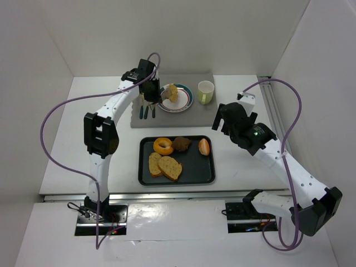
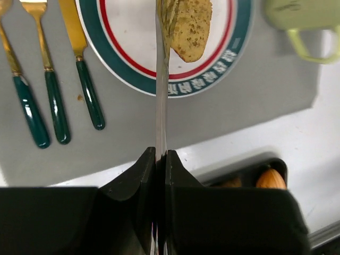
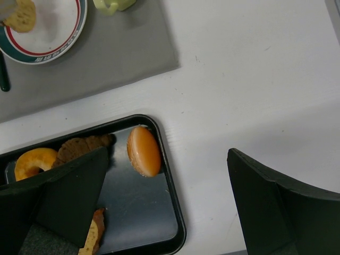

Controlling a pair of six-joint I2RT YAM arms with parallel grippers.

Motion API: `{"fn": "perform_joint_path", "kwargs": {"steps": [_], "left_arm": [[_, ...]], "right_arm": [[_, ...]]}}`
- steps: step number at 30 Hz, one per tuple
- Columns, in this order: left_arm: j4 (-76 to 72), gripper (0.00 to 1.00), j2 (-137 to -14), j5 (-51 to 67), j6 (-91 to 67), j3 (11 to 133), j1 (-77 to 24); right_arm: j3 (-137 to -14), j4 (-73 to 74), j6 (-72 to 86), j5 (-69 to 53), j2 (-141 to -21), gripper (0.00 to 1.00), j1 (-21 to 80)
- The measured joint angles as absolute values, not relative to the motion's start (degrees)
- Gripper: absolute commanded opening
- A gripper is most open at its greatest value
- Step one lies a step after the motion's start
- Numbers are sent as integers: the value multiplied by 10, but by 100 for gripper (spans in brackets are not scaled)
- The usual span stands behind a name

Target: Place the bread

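My left gripper (image 1: pixel 149 89) (image 2: pixel 160 154) is shut on thin metal tongs (image 2: pixel 161 90). The tongs' tip pinches a speckled bread slice (image 2: pixel 188 26) (image 1: pixel 173 92), which stands on edge over the white plate with the green and red rim (image 1: pixel 186 103) (image 2: pixel 127 53). Whether the slice touches the plate I cannot tell. My right gripper (image 1: pixel 228 119) (image 3: pixel 169 175) is open and empty, hovering above the right end of the black tray (image 1: pixel 189 179) (image 3: pixel 175 223) and the white table beside it.
The tray holds a ring-shaped bagel (image 1: pixel 163 146), a dark roll (image 1: pixel 181 144), a glossy bun (image 1: pixel 204 146) (image 3: pixel 143 151) and two bread slices (image 1: pixel 165 166). A grey mat (image 1: pixel 167 119) carries the plate, green-handled cutlery (image 1: pixel 147 110) (image 2: pixel 53 101) and a pale green cup (image 1: pixel 206 92).
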State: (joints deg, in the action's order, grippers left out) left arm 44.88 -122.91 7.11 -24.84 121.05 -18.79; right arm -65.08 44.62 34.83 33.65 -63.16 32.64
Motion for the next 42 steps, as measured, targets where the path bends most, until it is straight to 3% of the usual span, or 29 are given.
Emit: {"fn": "perform_joint_path", "kwargs": {"steps": [2, 3, 6, 14, 23, 28, 34, 42], "left_arm": [[450, 35, -1262, 71, -258, 1214, -184], [452, 51, -1272, 71, -260, 1214, -183], [455, 60, -1284, 74, -269, 1214, -182], [448, 54, -1247, 53, -270, 1189, -191], [451, 54, -1049, -32, -256, 1110, -255], [443, 55, -958, -10, -267, 1025, -330], [436, 59, -969, 38, -319, 921, -411], [414, 60, -988, 65, -372, 876, -437]], "right_arm": [[-651, 446, 348, 337, -631, 100, 325], [-651, 446, 348, 337, -631, 100, 323], [-651, 447, 349, 339, -631, 100, 322], [-651, 447, 351, 336, -631, 100, 322], [-651, 446, 355, 322, -631, 100, 322], [-651, 447, 361, 321, -631, 100, 322], [-651, 455, 366, 327, -615, 100, 322], [-651, 460, 366, 341, -582, 100, 322]]}}
